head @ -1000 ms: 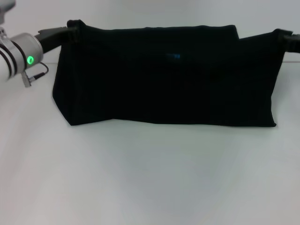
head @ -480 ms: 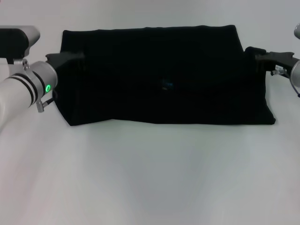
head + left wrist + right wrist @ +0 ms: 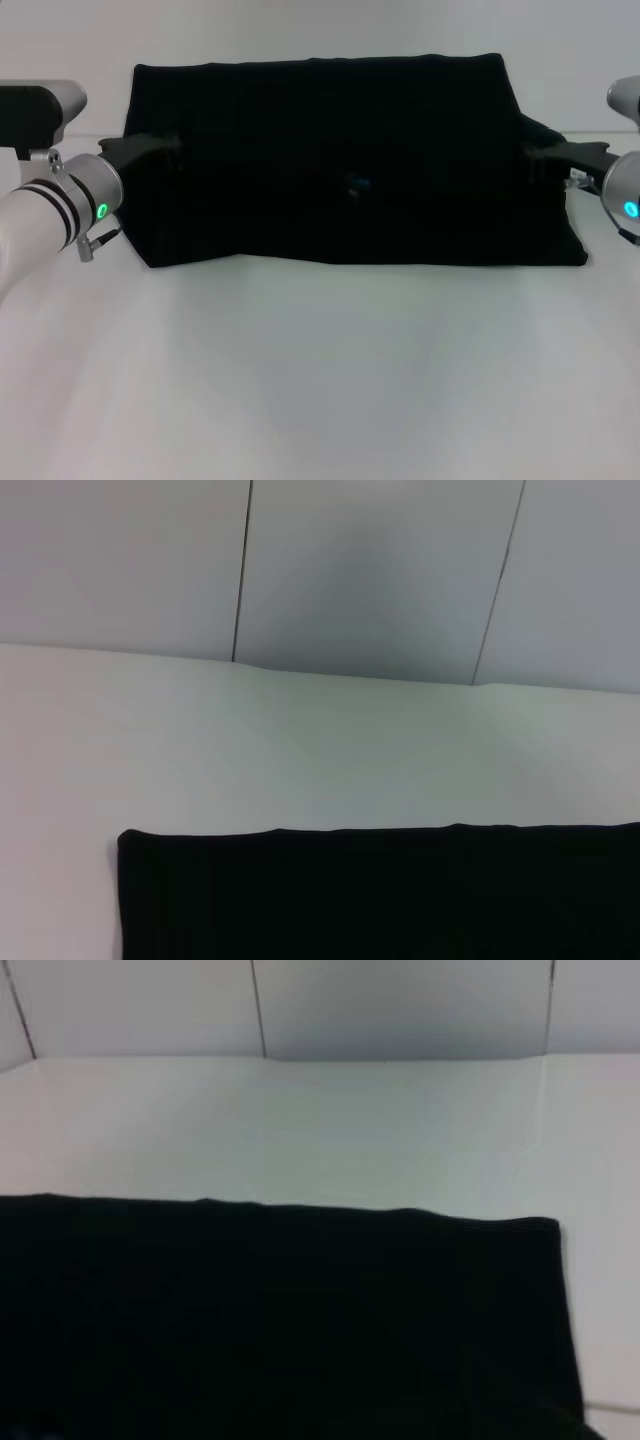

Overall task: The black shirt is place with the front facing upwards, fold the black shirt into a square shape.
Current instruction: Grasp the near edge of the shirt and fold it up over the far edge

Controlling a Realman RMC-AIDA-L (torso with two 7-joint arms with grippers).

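Observation:
The black shirt (image 3: 340, 120) lies as a wide folded band across the far half of the white table, with a small blue label (image 3: 357, 185) showing near its middle. My left gripper (image 3: 160, 145) is at the shirt's left side, shut on a layer of the cloth. At the right side my right gripper (image 3: 535, 152) is shut on the cloth too, which bunches up there. Black fingers blend into the black cloth. Both wrist views show only the far edge of the black shirt (image 3: 400, 900) (image 3: 280, 1310) and one far corner each, no fingers.
Bare white table (image 3: 320, 380) stretches from the shirt's near edge to the front. A grey panelled wall (image 3: 370, 570) stands behind the table's far edge.
Both grippers came from the far corners down toward me along the shirt's sides, bringing the held layer and its blue label nearer. In the last half second they only crept a little nearer.

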